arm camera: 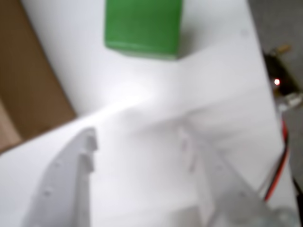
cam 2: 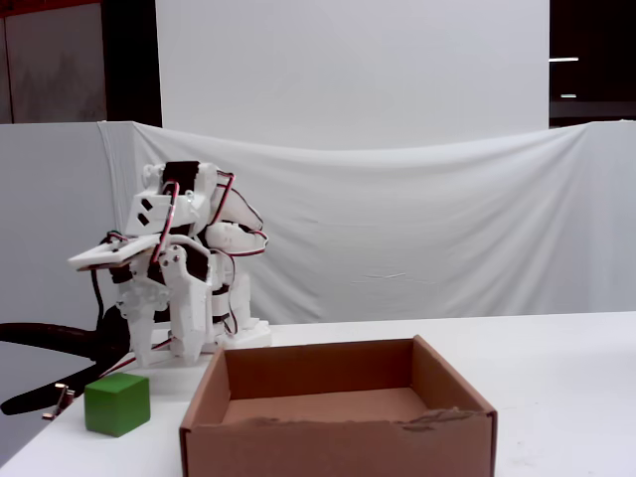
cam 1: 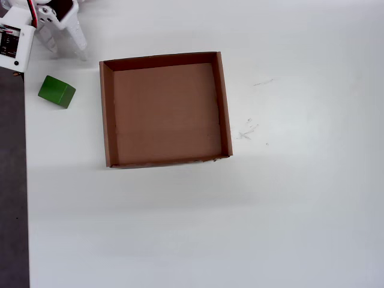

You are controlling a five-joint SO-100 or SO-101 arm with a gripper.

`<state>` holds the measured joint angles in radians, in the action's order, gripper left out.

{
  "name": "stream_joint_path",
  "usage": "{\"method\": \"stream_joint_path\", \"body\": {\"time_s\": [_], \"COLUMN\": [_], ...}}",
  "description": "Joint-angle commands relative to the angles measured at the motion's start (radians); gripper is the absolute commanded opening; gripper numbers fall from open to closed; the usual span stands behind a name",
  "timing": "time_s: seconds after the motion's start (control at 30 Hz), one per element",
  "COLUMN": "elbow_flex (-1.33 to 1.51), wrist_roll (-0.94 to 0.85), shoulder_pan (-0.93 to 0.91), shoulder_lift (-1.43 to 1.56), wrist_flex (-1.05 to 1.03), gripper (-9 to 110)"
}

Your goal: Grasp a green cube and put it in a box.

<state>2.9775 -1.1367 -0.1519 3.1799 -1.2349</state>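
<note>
One green cube [arm camera: 142, 28] is waiting just ahead of the open, empty claw [arm camera: 137, 142]; the box [cam 1: 165, 111] beside is sitting empty.

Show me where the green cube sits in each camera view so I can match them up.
Wrist view: green cube at top centre, beyond the open gripper.
Overhead view: cube at far left, near the table edge.
Fixed view: cube at lower left, below the arm.
Shared landmark: the box, beside the cube in all three.
</note>
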Motion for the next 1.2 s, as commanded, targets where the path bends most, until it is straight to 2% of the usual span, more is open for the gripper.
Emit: {"method": "stream_joint_path", "body": {"time_s": [0.0, 0.3, 0.4, 0.7, 1.17], "elbow_flex": [-0.005, -0.008, -0.046, -0.267, -0.407], "wrist_roll": [0.003, 0.003, -0.002, -0.017, -0.044], "shoulder_pan": [0.005, -0.002, -0.04, -0.11, -0.14], "shoulder_lift": [0.005, -0.006, -0.098, -0.42, -0.709], "wrist_flex": [-0.008, 0.06, 0.143, 0.216, 0.391], "gripper": [25, 25, 25, 27, 29]}}
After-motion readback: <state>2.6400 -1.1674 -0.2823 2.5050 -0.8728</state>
